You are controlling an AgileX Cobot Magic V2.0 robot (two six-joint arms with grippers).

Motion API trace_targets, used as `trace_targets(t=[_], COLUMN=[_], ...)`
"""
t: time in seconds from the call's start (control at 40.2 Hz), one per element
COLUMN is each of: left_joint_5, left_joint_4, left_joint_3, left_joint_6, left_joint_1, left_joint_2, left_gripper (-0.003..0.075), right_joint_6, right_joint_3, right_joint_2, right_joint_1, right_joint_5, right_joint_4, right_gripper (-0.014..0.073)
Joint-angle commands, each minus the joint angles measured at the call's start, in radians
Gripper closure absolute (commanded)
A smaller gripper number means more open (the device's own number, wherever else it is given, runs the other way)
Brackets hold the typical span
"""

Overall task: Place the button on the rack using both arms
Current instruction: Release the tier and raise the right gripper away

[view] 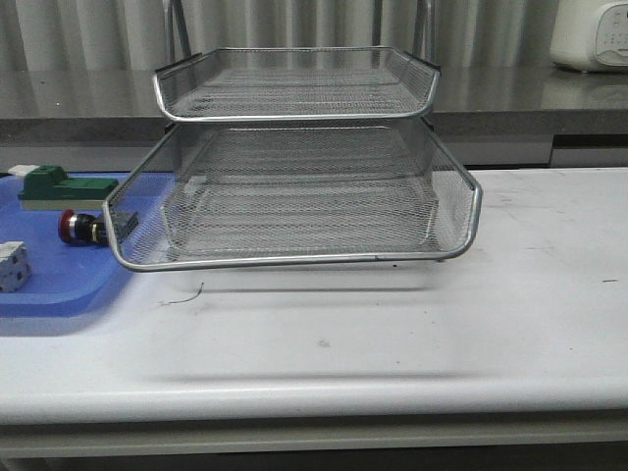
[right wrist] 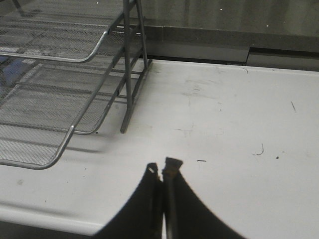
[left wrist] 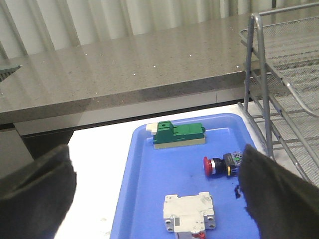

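Observation:
The button [view: 83, 228], red head and black-and-blue body, lies on its side on a blue tray [view: 49, 294], just left of the silver wire-mesh rack [view: 294, 261]. The rack's lower tray juts forward beyond the top one. In the left wrist view my left gripper [left wrist: 154, 154] is open and empty above the blue tray [left wrist: 144, 174], and the button [left wrist: 222, 164] lies close to one finger [left wrist: 274, 194]. My right gripper [right wrist: 162, 167] is shut and empty over bare table, right of the rack [right wrist: 60, 149]. Neither gripper shows in the front view.
On the blue tray also lie a green block with a white end [view: 54, 186] [left wrist: 179, 135] and a white breaker-like part [view: 12, 265] [left wrist: 189, 211]. A grey stone ledge [view: 549, 98] runs behind the table. A white appliance [view: 594, 34] stands at the back right.

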Motion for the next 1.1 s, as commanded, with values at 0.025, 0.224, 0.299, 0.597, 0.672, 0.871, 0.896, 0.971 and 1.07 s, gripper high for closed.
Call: trace_targets(t=[0.025,0.224,0.299,0.597,0.672,0.871,0.896,0.971,1.07], left_joint_5=[-0.088,-0.116,-0.111,0.042,0.115,0.189,0.202,0.239,0.305], left_joint_4=[-0.003,-0.021,-0.021,0.006,0.006,-0.028,-0.047,-0.121,-0.267], left_joint_3=[-0.036,-0.038,-0.060,-0.359,-0.465,-0.665,-0.688,-0.750,-0.821], left_joint_6=[-0.009,-0.011,-0.011,0.014,0.067,0.218,0.251,0.355,0.563], left_joint_1=[0.002,0.002,0.002,0.000,-0.009,-0.032,-0.032,-0.032,-0.032], left_joint_2=[0.009,0.019,0.060,0.456,0.576,0.826,0.855,0.928,1.021], left_gripper=[0.0091,0.0091,0.0091,0.0091,0.0091,0.0091,0.0091,0.0091,0.0091], right_joint_6=[0.003,0.003,0.003,0.003,0.003,0.003,0.003,0.003,0.003], right_joint_3=[-0.025,-0.025,-0.025,-0.025,-0.025,-0.025,-0.025,-0.025,-0.025], right_joint_2=[0.006,0.006,0.006,0.006,0.006,0.006,0.006,0.006,0.006], right_joint_1=[-0.001,-0.001,-0.001,-0.001,-0.001,-0.001,-0.001,-0.001,-0.001], right_joint_5=[-0.076,-0.076,-0.076,-0.076,-0.076,-0.076,-0.076,-0.076,-0.076], right_joint_4=[0.000,0.000,0.000,0.000,0.000,0.000,0.000,0.000,0.000], right_gripper=[0.0655,0.0655,0.0655,0.0655,0.0655,0.0655,0.0655,0.0655,0.0655])
